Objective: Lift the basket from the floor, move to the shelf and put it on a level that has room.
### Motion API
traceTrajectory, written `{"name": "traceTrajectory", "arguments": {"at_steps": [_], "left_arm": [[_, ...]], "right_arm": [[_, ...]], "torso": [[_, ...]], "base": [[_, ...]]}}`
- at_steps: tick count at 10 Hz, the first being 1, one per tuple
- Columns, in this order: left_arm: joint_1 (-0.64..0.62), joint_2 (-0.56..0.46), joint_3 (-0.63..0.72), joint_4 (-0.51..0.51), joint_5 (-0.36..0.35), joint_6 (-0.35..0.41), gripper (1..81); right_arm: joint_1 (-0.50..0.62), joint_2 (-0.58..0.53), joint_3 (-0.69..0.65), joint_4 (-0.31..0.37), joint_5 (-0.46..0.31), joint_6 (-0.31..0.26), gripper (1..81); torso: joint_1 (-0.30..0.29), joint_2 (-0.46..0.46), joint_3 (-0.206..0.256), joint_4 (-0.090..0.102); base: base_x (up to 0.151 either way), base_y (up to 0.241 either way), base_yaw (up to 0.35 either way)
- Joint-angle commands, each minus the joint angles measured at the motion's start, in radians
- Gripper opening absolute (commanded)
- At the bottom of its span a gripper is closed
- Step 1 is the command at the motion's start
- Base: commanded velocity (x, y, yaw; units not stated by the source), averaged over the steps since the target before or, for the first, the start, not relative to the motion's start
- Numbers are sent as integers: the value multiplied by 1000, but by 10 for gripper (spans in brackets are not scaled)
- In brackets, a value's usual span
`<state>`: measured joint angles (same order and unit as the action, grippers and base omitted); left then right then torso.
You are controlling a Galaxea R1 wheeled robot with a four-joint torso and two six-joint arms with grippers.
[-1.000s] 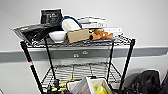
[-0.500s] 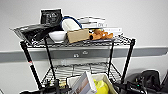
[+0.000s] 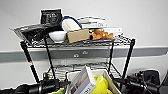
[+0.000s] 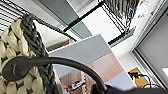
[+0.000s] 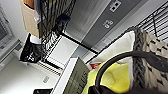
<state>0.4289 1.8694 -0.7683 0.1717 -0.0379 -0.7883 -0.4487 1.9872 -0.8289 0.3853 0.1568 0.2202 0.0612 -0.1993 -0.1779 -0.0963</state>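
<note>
The cream woven basket (image 3: 108, 75) hangs in the air in front of the black wire shelf (image 3: 128, 55), its rim just below the bare middle level (image 3: 75, 67). It holds a tilted box (image 3: 82, 81) and a yellow item (image 3: 101, 83). My left gripper (image 3: 62, 83) meets the basket's left side and my right gripper (image 3: 117, 81) its right side. In the wrist views the woven wall (image 4: 15, 50) (image 5: 152, 50) sits close up, and a dark handle loop (image 4: 62, 62) (image 5: 117, 60) runs down into each gripper. The floor is hidden.
The top tier is crowded: a black bag (image 3: 32, 31), a white bowl (image 3: 58, 36), a brown box (image 3: 78, 35), an orange toy (image 3: 101, 34) and stacked books (image 3: 100, 25). A grey strip (image 3: 150, 51) runs along the white wall behind the shelf.
The basket has risen in the head view, from the bottom edge up towards the middle level. The shelf stands where it did.
</note>
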Motion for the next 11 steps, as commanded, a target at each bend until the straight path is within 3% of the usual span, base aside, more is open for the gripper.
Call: {"name": "traceTrajectory", "arguments": {"at_steps": [1, 6, 11], "left_arm": [[-201, -1, -11, 15, -51, -52, 10], [-327, 91, -132, 14, 23, -123, 10], [-356, 172, -270, 0, 23, -129, 10]], "right_arm": [[195, 26, 5, 40, -10, 2, 10], [267, 126, -120, 81, -51, 4, 10], [330, 244, -289, 115, -89, 7, 10]], "torso": [[0, 0, 0, 0], [0, 0, 0, 0], [0, 0, 0, 0]], "base": [[0, 0, 0], [0, 0, 0], [0, 0, 0]]}}
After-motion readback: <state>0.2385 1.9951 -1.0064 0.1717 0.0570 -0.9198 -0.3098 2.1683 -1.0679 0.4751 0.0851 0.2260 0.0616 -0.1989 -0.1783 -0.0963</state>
